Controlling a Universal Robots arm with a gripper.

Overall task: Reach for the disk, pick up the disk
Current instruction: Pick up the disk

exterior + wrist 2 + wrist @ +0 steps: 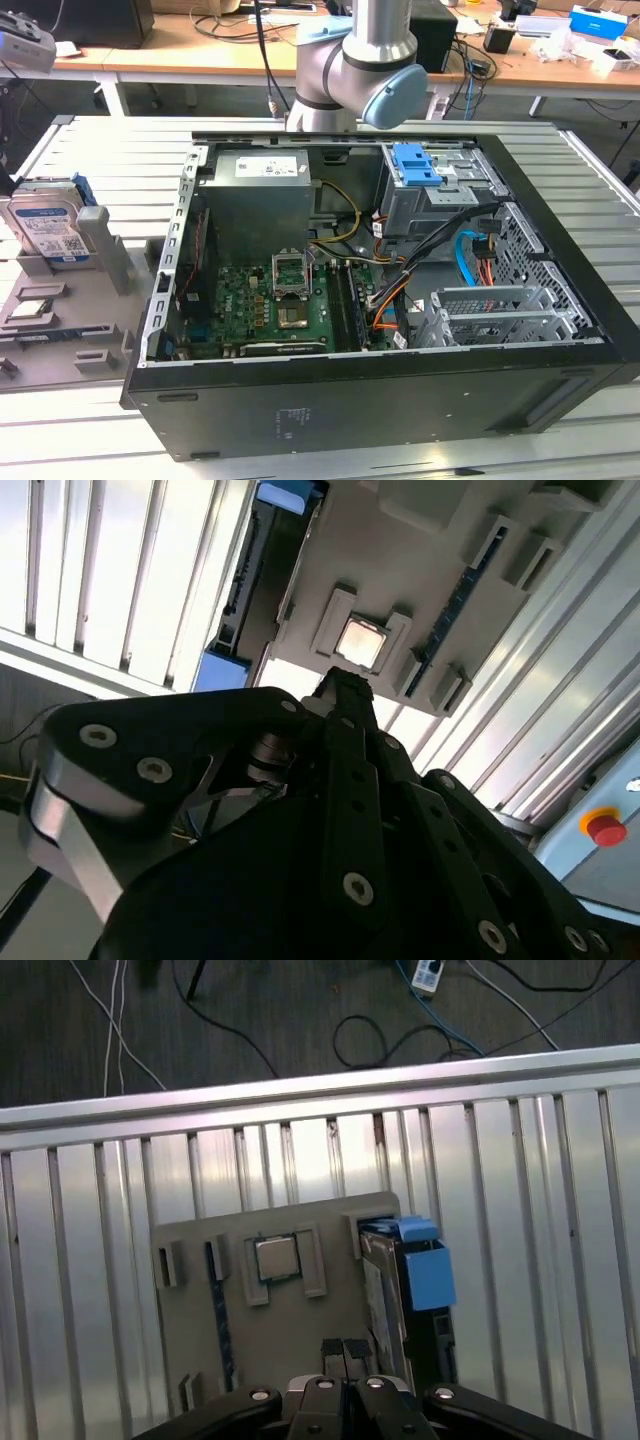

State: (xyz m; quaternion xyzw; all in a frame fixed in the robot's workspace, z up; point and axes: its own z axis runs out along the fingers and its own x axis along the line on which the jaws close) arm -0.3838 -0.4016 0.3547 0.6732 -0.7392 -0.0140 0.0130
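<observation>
The disk [42, 224] stands on edge in a slot of a grey fixture plate [60, 330] at the exterior view's left, its white-and-blue label facing out. In the first wrist view the disk [383, 1295] is seen from above, edge-on, with its blue rail [428, 1272] along one side. My gripper [340, 1352] hangs well above the plate, its fingertips pressed together and holding nothing. It is a short way to the side of the disk, not over it. In the second wrist view the gripper [345, 688] points at the plate, with the disk [240, 590] off to one side.
An open computer case [380, 380] fills the middle of the slatted metal table [110, 150], with a blue caddy [415, 165] on its drive cage. A processor chip [277, 1257] sits in the fixture plate beside the disk. The arm's joint [370, 70] stands behind the case.
</observation>
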